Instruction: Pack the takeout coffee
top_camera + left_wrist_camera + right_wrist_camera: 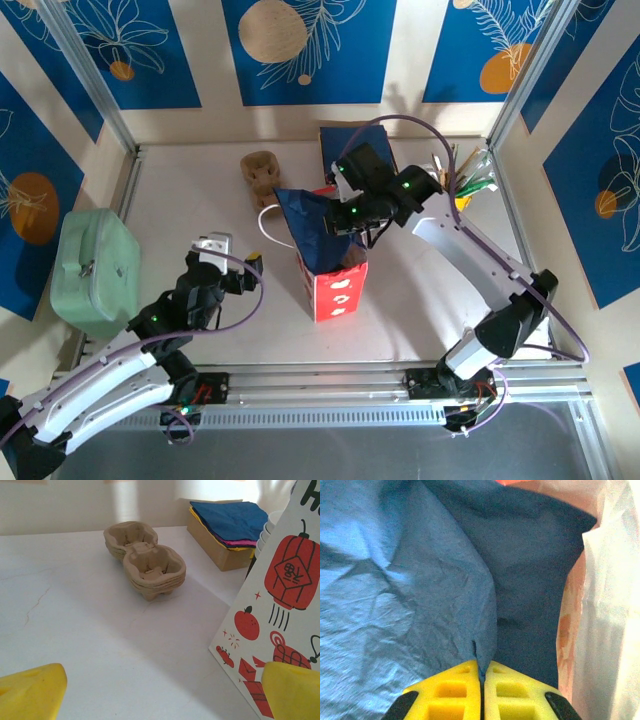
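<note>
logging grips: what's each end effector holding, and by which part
Right end effector pinches the blue tissue paper at a creased fold; left end effector is open, holding nothing.

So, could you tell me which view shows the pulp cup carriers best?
The left wrist view: the pulp cup carriers sit close, both wells plain. The top external view shows them small, from above.

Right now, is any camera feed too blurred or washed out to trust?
Top external: evenly lit, sharp on the paper bag. Left wrist: cup carriers crisp, yellow fingertips blurred, a bright patch on the back wall. Right wrist: blue tissue very close and soft, bag's wall at right washed out white.
</note>
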You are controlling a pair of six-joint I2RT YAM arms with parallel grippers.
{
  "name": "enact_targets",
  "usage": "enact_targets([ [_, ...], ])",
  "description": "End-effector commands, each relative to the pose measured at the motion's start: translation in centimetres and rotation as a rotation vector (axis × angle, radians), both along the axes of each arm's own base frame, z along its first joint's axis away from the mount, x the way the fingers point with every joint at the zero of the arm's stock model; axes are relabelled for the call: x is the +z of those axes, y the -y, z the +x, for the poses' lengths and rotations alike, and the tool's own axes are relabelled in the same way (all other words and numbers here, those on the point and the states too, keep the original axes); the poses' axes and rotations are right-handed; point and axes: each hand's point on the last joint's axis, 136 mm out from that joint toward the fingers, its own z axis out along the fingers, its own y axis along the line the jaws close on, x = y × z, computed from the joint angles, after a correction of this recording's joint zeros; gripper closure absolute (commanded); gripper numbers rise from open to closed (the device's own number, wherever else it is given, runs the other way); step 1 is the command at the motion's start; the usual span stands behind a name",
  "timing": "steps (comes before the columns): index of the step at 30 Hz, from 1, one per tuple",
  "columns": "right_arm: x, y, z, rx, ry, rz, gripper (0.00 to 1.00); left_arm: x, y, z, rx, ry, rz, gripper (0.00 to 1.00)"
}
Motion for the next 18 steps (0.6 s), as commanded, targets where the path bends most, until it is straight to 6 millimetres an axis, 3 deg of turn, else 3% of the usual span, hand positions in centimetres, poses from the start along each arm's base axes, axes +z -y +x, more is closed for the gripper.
enact_targets([
  [1,-0.5,1.0,-0.1,-0.003,0.017,-0.113,0.93,0.4,0.3,-0.1,-0.017,0.018,-0.002,0.01],
  [18,-4.2,0.7,-0.4,0.035,-0.016,-0.345,0.95,-0.4,0.2,-0.2,-0.010,0.002,-0.009,0.00],
])
